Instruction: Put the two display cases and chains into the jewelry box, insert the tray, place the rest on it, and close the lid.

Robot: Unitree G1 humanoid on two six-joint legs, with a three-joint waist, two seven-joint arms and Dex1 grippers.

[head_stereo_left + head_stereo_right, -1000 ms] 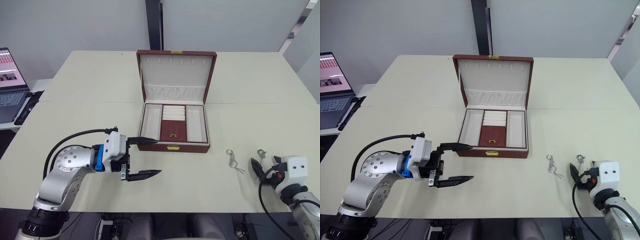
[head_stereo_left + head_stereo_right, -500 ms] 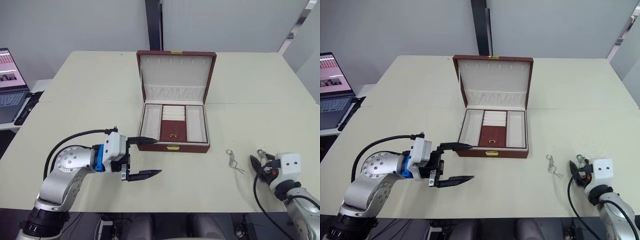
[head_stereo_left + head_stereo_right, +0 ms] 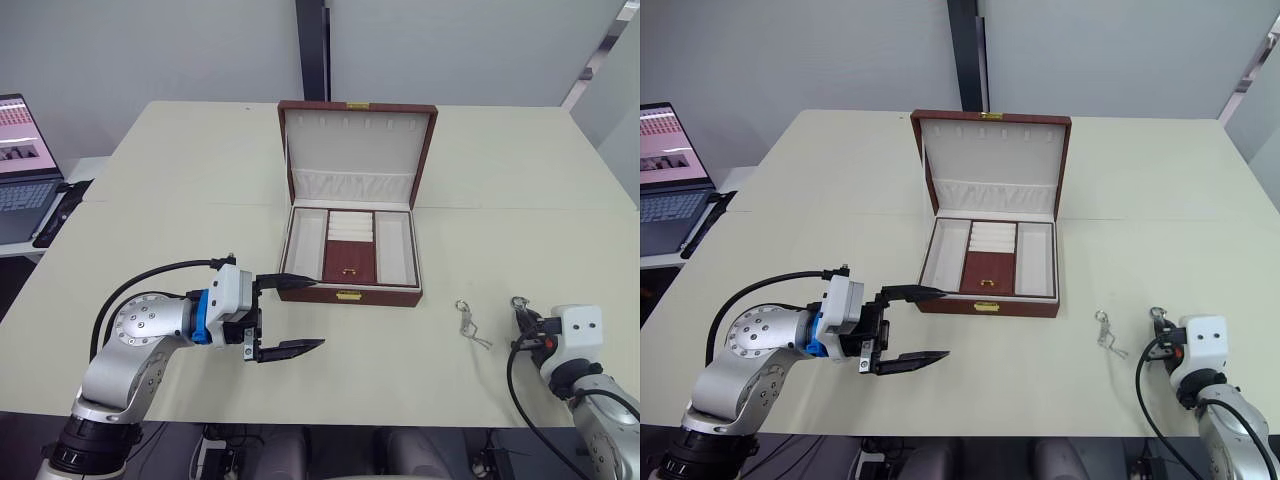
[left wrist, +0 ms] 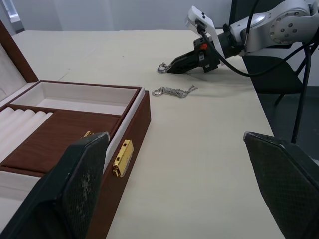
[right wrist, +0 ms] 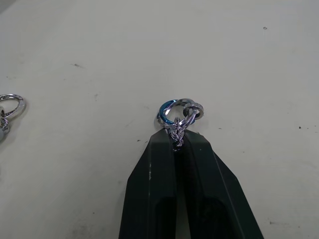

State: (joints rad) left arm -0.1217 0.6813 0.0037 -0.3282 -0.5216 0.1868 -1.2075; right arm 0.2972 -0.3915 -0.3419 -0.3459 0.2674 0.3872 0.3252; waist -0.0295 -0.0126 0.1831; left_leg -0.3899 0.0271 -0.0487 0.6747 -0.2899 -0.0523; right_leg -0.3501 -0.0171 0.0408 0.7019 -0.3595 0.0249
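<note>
Right of the jewelry box (image 3: 350, 262), right end effector (image 5: 177, 141) is clamped on a chain (image 5: 178, 115); box lies to its left, farther back. Left end effector (image 3: 290, 316), fingers wide apart, idles by box front; second chain (image 3: 467, 323) lies between box & right arm.

There is one jewelry box (image 3: 349, 250) with one tray (image 3: 349, 249) inside. There are two chains (image 3: 467, 322) (image 5: 178, 117). One laptop (image 3: 22, 165) sits nearby.
</note>
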